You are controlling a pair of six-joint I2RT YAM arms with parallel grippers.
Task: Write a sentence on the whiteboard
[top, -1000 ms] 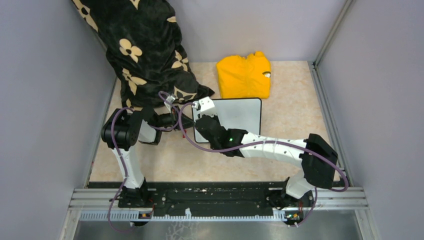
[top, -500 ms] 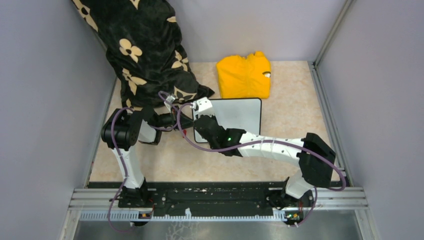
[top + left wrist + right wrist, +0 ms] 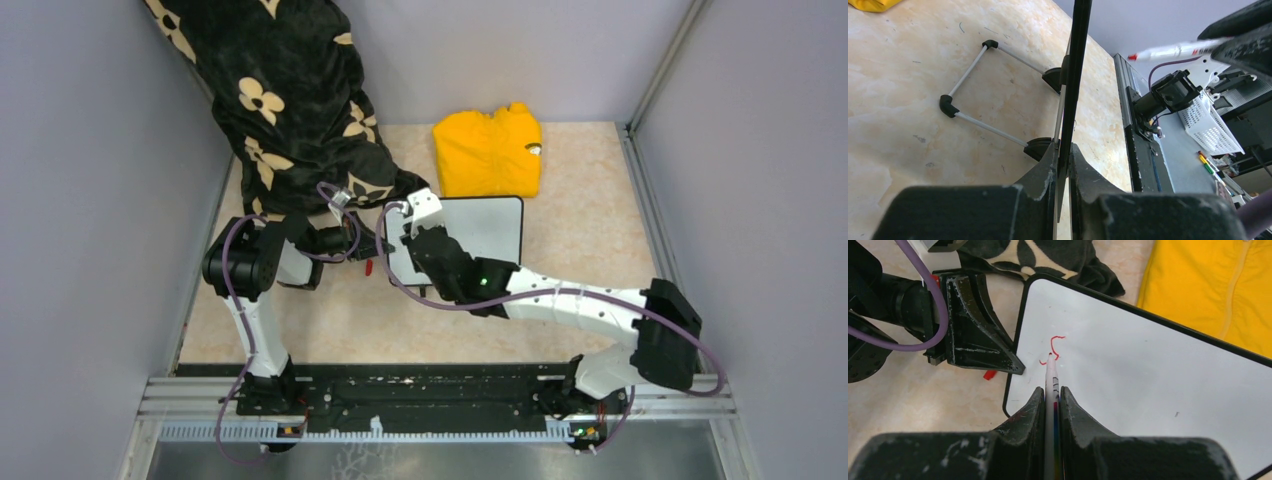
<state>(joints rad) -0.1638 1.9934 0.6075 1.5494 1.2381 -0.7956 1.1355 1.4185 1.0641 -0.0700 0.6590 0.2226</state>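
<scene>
The whiteboard (image 3: 492, 226) stands tilted on the table on its wire stand (image 3: 971, 95). My left gripper (image 3: 1063, 148) is shut on the board's left rim, which runs edge-on (image 3: 1076, 75) through the left wrist view. My right gripper (image 3: 1050, 390) is shut on a slim white marker (image 3: 1051, 385). Its red tip (image 3: 1050, 356) is held clear of the board near the left end. The sentence (image 3: 1055, 344) shows there as one curled red stroke. The left gripper's fingers (image 3: 979, 335) sit just left of it.
A red pen cap (image 3: 368, 267) lies on the table under the left gripper. A folded yellow garment (image 3: 487, 152) lies just beyond the board. A black flowered cloth (image 3: 290, 100) hangs at the back left. Grey walls close in both sides.
The right arm has swung its elbow right and toward the near edge, and its wrist has shifted slightly right over the board. The left arm and the board have not moved.
</scene>
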